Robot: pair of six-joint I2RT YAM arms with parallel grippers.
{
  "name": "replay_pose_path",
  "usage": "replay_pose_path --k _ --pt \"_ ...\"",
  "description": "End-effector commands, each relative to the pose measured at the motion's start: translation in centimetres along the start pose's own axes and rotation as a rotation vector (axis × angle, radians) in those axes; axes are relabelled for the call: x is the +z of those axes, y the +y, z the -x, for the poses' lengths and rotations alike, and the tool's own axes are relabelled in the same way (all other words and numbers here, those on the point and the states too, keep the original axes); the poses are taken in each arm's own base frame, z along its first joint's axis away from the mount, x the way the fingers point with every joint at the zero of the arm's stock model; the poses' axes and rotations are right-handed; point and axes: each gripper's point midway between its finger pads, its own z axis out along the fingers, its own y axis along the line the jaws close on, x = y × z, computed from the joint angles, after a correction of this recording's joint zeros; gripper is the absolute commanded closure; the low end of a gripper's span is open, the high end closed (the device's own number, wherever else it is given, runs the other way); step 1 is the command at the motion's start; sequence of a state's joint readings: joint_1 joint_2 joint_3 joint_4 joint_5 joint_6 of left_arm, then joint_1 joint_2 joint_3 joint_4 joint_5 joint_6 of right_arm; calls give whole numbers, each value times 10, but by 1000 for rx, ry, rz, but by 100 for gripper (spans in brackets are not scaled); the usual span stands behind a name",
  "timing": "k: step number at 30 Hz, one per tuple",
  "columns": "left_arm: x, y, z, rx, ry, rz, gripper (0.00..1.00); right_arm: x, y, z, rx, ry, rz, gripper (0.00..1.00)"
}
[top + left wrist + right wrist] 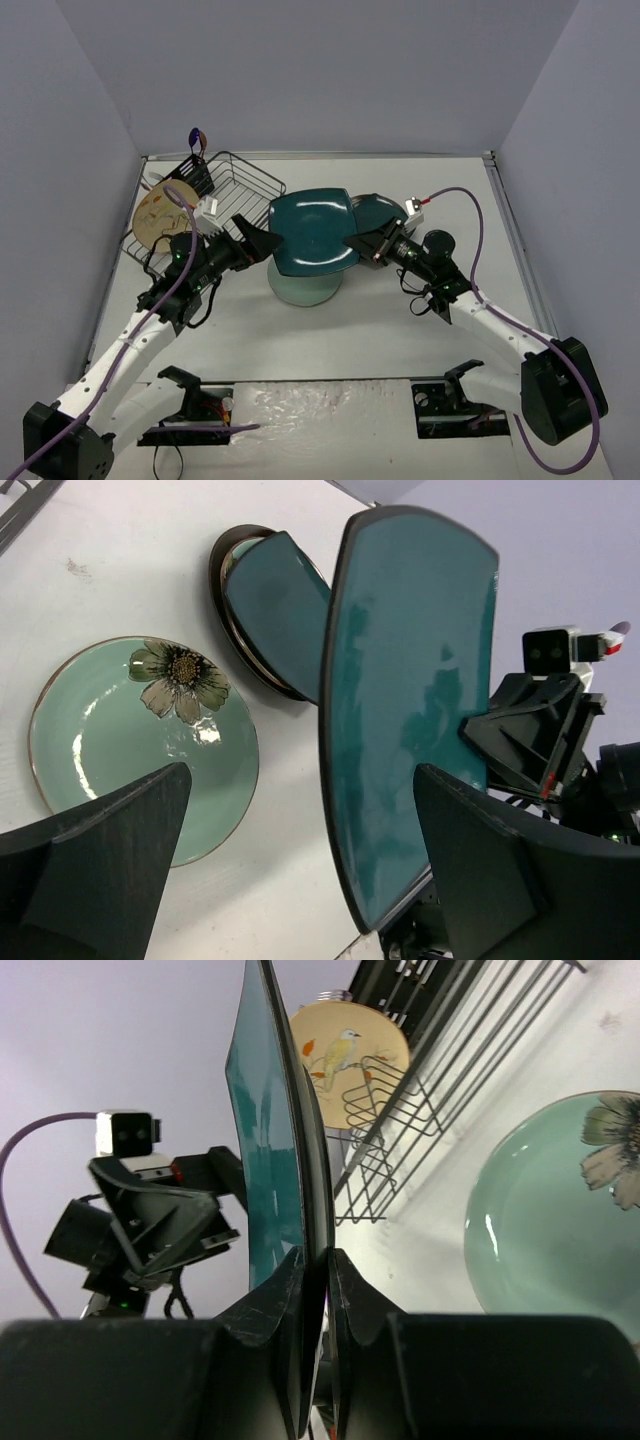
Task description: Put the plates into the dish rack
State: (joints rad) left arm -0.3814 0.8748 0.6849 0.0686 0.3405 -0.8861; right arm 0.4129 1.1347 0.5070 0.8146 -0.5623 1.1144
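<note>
right gripper (pixel 357 243): clamped on teal plate (pixel 310 232) rim | plate: tilted, hollow face toward left gripper (pixel 263 243) | left: jaws apart

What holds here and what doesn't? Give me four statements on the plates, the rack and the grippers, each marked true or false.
1. The right gripper is clamped on the edge of the rounded-square teal plate, holding it off the table. True.
2. The left gripper is clamped on that plate too. False: its jaws are open and it grips nothing.
3. The beige plate stands in the dish rack. True.
4. The pale green flower plate sits in the rack. False: it lies flat on the table, below the held plate.
</note>
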Motion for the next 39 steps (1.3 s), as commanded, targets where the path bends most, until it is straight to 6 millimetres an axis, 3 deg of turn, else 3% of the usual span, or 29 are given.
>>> replay_pose_path --k 1,7,14,21,24,27,31,34,39 --pt "5 -60 41 28 -131 -174 11 -19 99 25 -105 -87 357 100" --pt "15 -68 36 10 -129 -214 21 -21 103 24 -94 -87 390 100" --pt "15 -80 36 -12 -151 -267 43 -23 100 19 -69 -76 416 100" --pt "17 -84 32 -23 -137 -285 56 -23 98 17 -67 -71 424 100" --pt "16 -88 33 -27 -137 -300 70 -23 95 16 -72 -70 415 100" --pt "16 -92 33 -28 -132 -310 91 -23 93 15 -74 -71 410 100" --pt "13 -95 34 -20 -134 -315 100 -21 88 14 -86 -67 389 100" --pt "8 -96 39 11 -153 -298 100 -19 81 12 -129 -59 347 86" --pt "-6 -98 54 131 -193 -243 100 -15 54 11 -216 -53 202 26"
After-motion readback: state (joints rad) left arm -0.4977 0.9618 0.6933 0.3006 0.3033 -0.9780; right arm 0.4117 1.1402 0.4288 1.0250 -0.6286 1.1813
